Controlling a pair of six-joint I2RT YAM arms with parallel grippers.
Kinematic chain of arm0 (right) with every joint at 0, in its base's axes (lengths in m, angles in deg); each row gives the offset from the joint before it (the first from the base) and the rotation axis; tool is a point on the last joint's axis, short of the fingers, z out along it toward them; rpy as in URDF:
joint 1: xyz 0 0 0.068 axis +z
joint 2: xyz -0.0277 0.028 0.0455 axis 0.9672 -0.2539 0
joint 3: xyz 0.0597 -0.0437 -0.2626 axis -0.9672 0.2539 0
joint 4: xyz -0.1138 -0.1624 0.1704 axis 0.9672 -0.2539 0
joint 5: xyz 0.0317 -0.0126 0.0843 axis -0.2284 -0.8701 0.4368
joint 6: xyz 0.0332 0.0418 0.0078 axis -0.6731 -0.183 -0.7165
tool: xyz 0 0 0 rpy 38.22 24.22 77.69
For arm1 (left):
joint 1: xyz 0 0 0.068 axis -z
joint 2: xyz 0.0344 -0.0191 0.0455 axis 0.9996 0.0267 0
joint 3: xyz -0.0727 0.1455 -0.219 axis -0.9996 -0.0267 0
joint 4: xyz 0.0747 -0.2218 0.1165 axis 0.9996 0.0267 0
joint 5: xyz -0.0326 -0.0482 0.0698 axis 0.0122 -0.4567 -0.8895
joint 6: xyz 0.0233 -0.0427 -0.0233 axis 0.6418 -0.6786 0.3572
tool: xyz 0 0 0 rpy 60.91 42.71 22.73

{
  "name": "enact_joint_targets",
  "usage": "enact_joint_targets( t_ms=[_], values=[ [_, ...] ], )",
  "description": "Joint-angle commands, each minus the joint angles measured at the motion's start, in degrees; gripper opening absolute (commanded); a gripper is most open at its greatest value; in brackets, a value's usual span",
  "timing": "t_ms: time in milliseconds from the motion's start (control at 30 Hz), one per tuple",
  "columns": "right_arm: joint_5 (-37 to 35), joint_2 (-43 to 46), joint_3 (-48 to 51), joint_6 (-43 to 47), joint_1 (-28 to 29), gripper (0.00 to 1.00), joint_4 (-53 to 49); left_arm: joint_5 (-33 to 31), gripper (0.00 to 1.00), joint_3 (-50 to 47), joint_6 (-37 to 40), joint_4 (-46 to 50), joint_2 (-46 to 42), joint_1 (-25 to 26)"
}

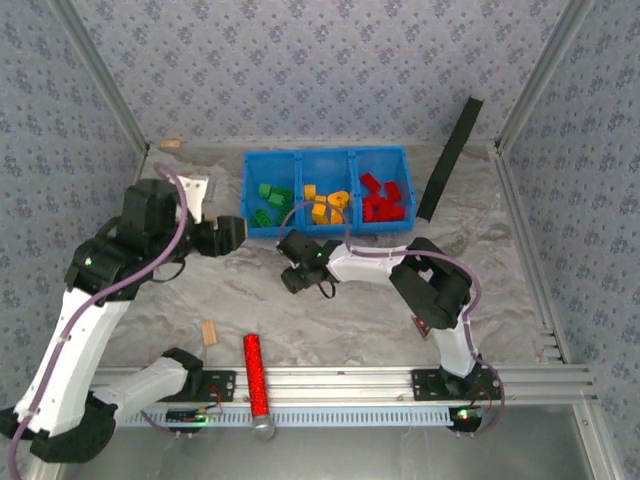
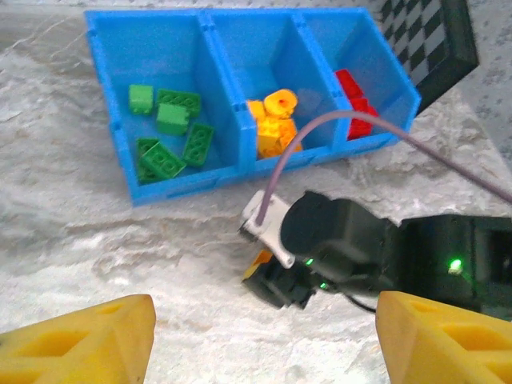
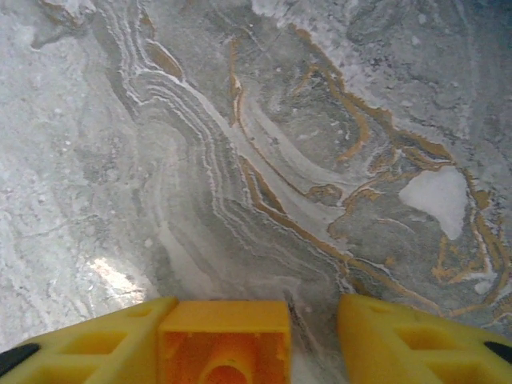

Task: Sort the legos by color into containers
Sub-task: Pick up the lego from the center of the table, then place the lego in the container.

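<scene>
The blue bin [image 1: 325, 155] stands at the back of the table with three containers side by side. Green legos [image 1: 272, 203] lie in its left one, orange legos [image 1: 325, 203] in the middle, red legos [image 1: 383, 198] in the right. My right gripper [image 1: 292, 278] hangs low over the table just in front of the bin. In the right wrist view an orange lego [image 3: 224, 340] sits between its fingers [image 3: 408, 340], against the left one with a gap to the right one. My left gripper [image 2: 264, 336] is open and empty, left of the right gripper and facing the bin [image 2: 208, 20].
A red glittery cylinder [image 1: 255, 372] lies at the near edge across the metal rail [image 1: 350, 383]. A small wooden block [image 1: 209, 332] rests to its left. A black panel [image 1: 450, 160] leans at the back right beside the bin. The patterned walls close in the table.
</scene>
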Motion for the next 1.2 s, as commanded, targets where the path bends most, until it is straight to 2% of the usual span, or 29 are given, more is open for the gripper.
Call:
enact_joint_targets(
  t_ms=[0,67,200,267,333,433,500,567,767,933,1167],
  values=[
    [0.7,-0.9,1.7,-0.1,0.1,0.47,-3.0,-4.7,0.73,-3.3,0.6,4.1,-0.3,-0.4],
    [-0.1,1.5,4.0,-0.4,-0.1,0.41,-2.7,-5.3,0.72,-6.2,0.1,1.5,-3.1,-0.4],
    [-2.6,6.7,6.9,-0.6,-1.3,0.40,-5.7,-6.3,0.72,-13.5,-0.8,-6.6,-9.3,-0.4],
    [-4.1,9.8,6.5,0.7,-2.2,0.39,-7.6,-11.3,0.72,-16.5,-0.4,-8.3,-11.0,-0.3],
    [-5.3,12.6,6.0,2.4,-3.8,0.38,-9.4,-21.6,0.74,-21.3,-2.2,-10.1,-13.6,-0.3],
    [-6.1,15.9,1.9,5.8,-6.5,0.37,-10.8,-30.8,0.76,-30.1,-2.0,-17.0,-19.6,-0.3],
    [-5.6,17.0,0.0,8.1,-8.3,0.37,-10.9,-36.5,0.78,-35.5,-2.1,-22.9,-23.4,-0.4],
    [-4.8,17.4,-2.7,10.4,-10.3,0.37,-11.0,-39.3,0.79,-39.1,-2.8,-27.7,-25.8,-0.4],
    [-2.2,13.6,-13.9,16.0,-16.3,0.37,-12.5,-38.6,0.81,-41.1,-3.4,-31.4,-24.8,-0.4],
    [-0.1,6.1,-23.4,18.2,-20.7,0.37,-12.2,-35.8,0.81,-42.6,-2.6,-34.9,-23.3,-0.4],
    [2.3,-5.0,-34.2,20.5,-23.2,0.37,-12.9,-30.1,0.84,-43.5,-1.2,-35.3,-20.8,-0.4]
  ],
)
